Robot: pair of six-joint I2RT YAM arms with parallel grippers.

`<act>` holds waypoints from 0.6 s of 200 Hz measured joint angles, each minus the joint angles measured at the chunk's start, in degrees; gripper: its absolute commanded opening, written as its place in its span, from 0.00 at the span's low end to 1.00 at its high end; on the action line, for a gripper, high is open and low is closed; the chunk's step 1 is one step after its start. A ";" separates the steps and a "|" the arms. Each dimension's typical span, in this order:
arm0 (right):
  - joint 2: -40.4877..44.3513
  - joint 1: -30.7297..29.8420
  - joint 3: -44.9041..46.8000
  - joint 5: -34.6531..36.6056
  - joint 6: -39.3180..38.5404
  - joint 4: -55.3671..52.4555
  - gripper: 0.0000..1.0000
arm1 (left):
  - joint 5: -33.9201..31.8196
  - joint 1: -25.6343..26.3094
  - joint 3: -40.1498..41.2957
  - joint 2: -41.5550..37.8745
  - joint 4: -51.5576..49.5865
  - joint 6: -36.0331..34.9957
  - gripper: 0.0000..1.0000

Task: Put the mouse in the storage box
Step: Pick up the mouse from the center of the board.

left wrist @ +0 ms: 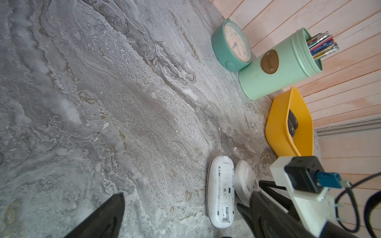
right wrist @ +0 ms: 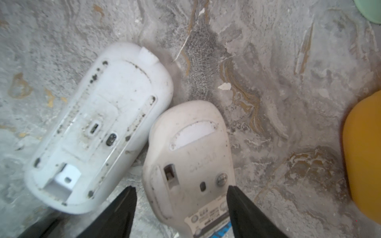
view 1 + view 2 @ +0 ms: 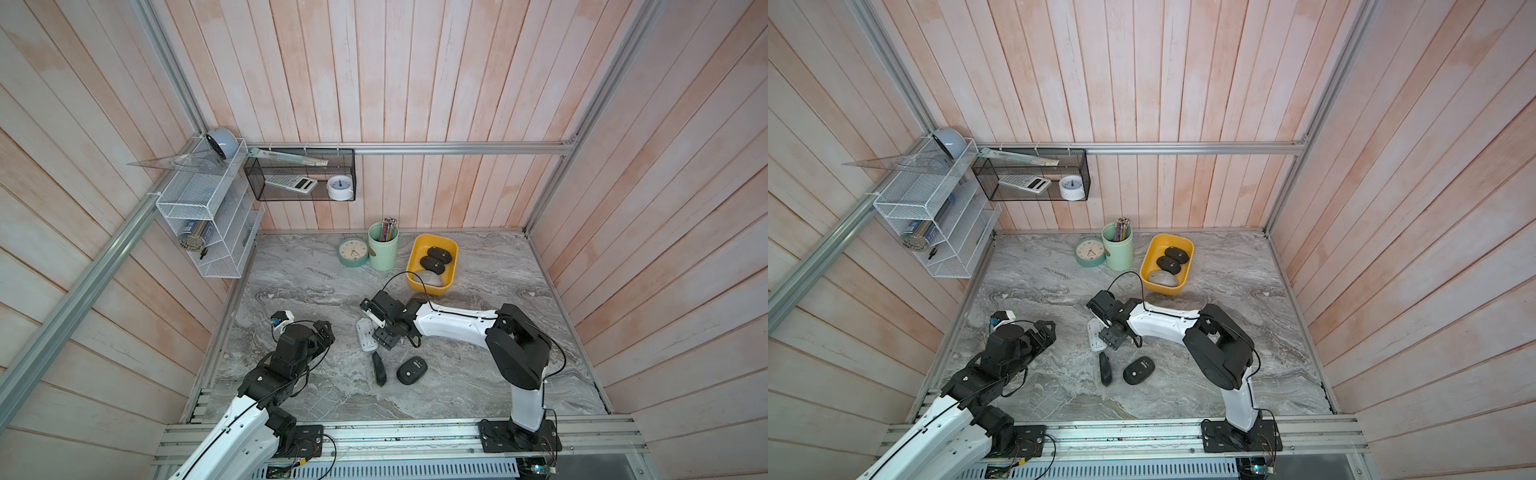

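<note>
Ideally the right gripper (image 2: 181, 186), jaws straddling the upturned cream mouse (image 2: 191, 156) on the worktop (image 3: 316, 291) near the box (image 3: 430, 289), though whether they pinch yet I cannot tell, should close squarely on its sides without dragging the white mouse (image 2: 99, 123) touching it, while the left gripper (image 1: 187, 194) hangs wide open.

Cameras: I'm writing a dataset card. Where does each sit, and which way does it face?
Both top views: high over the base rail, looking down at table and back wall; left arm and right arm show.
Left wrist: on the left arm, looking low across the table at clock, pen cup and storage box; the left gripper shows, jaws open.
Right wrist: on the right arm, looking down at white mouse and cream mouse; the right gripper shows, jaws flanking the cream one.
Shared by wrist views: both mice, the box.
</note>
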State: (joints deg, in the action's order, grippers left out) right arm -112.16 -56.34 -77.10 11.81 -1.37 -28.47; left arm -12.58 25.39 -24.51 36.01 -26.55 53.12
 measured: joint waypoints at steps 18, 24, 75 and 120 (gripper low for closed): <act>-1.07 0.00 -0.63 0.48 0.02 -0.11 0.75 | -0.11 -0.15 0.00 -0.02 0.00 -0.20 1.00; -1.46 0.00 -0.98 0.87 0.02 -0.20 0.75 | -0.13 -0.26 0.02 -0.02 0.00 -0.22 1.00; -3.48 0.00 -2.95 2.69 0.07 -0.24 0.69 | -0.15 -0.63 0.17 0.20 -0.02 -0.87 1.00; -4.04 0.00 -3.19 5.33 -0.07 0.00 0.58 | -0.17 -0.74 0.17 0.17 -0.24 -1.07 1.00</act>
State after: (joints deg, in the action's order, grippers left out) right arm -116.20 -56.34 -80.29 17.15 -1.43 -28.47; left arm -12.75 24.64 -24.34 36.18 -26.79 52.05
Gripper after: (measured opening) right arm 0.605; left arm 0.999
